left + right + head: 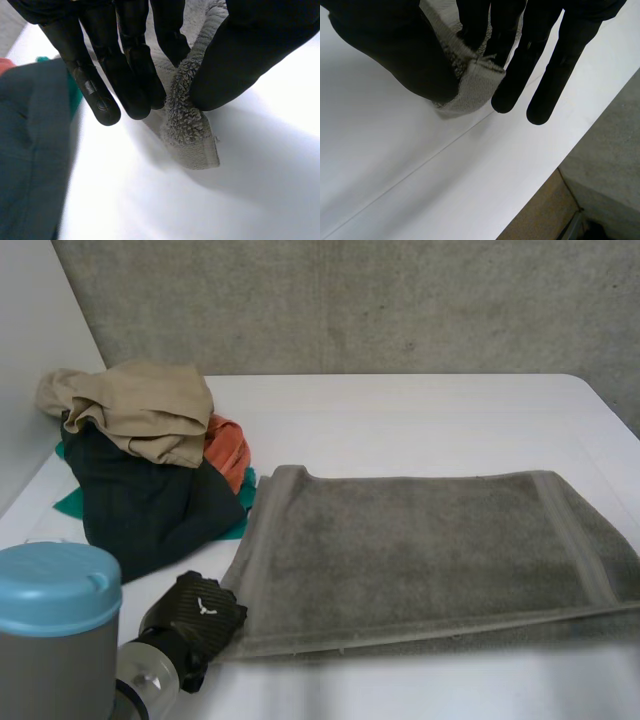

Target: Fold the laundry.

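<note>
- The left hand pinches the towel's near left corner, with the thumb pressed against the fingers and the looped pile bunched between them.
- The right hand pinches another hemmed corner between thumb and fingers. It is probably the near right one, though I cannot tell for certain.
- The towel lies spread flat on the white counter, long side running across, with a woven band near each short end.
- Beyond the towel's left end, just touching it, sits the pile of clothes. A tan garment lies on top, over a dark garment, an orange piece and a teal cloth.
- The towel looks like thick, soft terry. It should be light and limp, and it will likely sag in the middle when lifted.
- The flat hem at the corners is the firmest place to hold, since the pile gives grip and is unlikely to slip.
- Both corners should rise together and level, so the fold lands square on the far edge.
</note>
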You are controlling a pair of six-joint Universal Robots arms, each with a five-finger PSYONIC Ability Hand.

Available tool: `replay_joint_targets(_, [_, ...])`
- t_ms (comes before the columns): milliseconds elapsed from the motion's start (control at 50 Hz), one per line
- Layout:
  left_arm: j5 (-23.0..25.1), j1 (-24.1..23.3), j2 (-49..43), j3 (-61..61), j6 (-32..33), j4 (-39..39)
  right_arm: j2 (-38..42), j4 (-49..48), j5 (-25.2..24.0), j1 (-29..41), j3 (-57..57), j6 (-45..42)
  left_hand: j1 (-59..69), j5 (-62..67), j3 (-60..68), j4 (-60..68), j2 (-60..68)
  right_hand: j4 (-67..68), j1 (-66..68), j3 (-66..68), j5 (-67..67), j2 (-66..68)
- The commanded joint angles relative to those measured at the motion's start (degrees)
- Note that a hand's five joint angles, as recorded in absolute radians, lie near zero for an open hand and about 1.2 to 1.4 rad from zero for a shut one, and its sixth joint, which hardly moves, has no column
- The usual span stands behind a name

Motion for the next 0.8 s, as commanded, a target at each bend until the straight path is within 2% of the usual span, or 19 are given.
replay_joint_targets(20, [-0.5,-0.6,-8.5,8.1,0.4,4.3,7.0,-7.4,0.3,2.9,-2.4,4.8,14.3,12.3,11.4,11.0,11.2,11.2,15.6,11.6,12.1,12.3])
replay_joint_targets(60, [-0.5,-0.6,-11.7,14.2,0.6,6.4,8.7,-9.6,0.9,5.7,-5.3,6.1,14.3,12.3,11.4,11.0,11.2,11.2,15.6,11.6,12.1,12.3])
replay_joint_targets(160, [-1.3,-0.3,-17.6,31.4,2.3,9.3,10.9,-15.3,6.6,13.9,-18.4,12.7,14.3,12.3,11.4,11.0,11.2,11.2,15.6,11.6,12.1,12.3])
replay_joint_targets(220, [-1.7,0.5,-20.1,45.3,4.9,11.8,10.9,-20.0,8.3,16.5,-25.4,15.7,14.3,12.3,11.4,11.0,11.2,11.2,15.6,11.6,12.1,12.3])
replay_joint_targets(300, [-1.7,2.7,-22.3,59.1,7.7,20.6,10.5,-34.9,8.4,18.5,-32.5,20.0,14.3,12.3,11.4,11.0,11.2,11.2,15.6,11.6,12.1,12.3])
replay_joint_targets(320, [-1.7,3.2,-22.4,61.0,8.3,22.9,10.2,-42.4,8.4,18.8,-33.0,21.6,14.3,12.3,11.4,11.0,11.2,11.2,15.6,11.6,12.1,12.3])
replay_joint_targets(340, [-1.7,4.3,-22.4,63.4,8.9,28.1,10.1,-46.3,8.2,18.9,-32.8,22.4,14.3,12.3,11.4,11.0,11.2,11.2,15.6,11.6,12.1,12.3])
replay_joint_targets(400, [-1.7,5.8,-22.0,64.3,9.3,35.1,8.7,-59.2,8.6,19.2,-31.3,24.4,14.3,12.3,11.4,11.0,11.2,11.2,15.6,11.6,12.1,12.3])
replay_joint_targets(420, [-1.7,6.3,-22.1,64.3,9.3,38.7,8.4,-61.3,8.5,19.3,-30.8,24.5,14.3,12.3,11.4,11.0,11.2,11.2,15.6,11.6,12.1,12.3])
replay_joint_targets(460, [-1.9,6.4,-22.1,63.7,9.1,40.9,7.9,-63.4,8.4,19.6,-30.1,24.5,14.3,12.3,11.4,11.0,11.2,11.2,15.6,11.6,12.1,12.3])
replay_joint_targets(700, [-1.9,6.3,-19.5,44.8,7.8,40.8,9.3,-60.9,4.4,21.7,-22.1,26.5,14.3,12.3,11.4,11.0,11.2,11.2,15.6,11.6,12.1,12.3])
replay_joint_targets(800, [-1.8,5.8,-19.7,35.4,5.3,40.7,12.2,-59.1,0.1,21.3,-16.5,29.5,14.3,12.3,11.4,11.0,11.2,11.2,15.6,11.6,12.1,12.3])
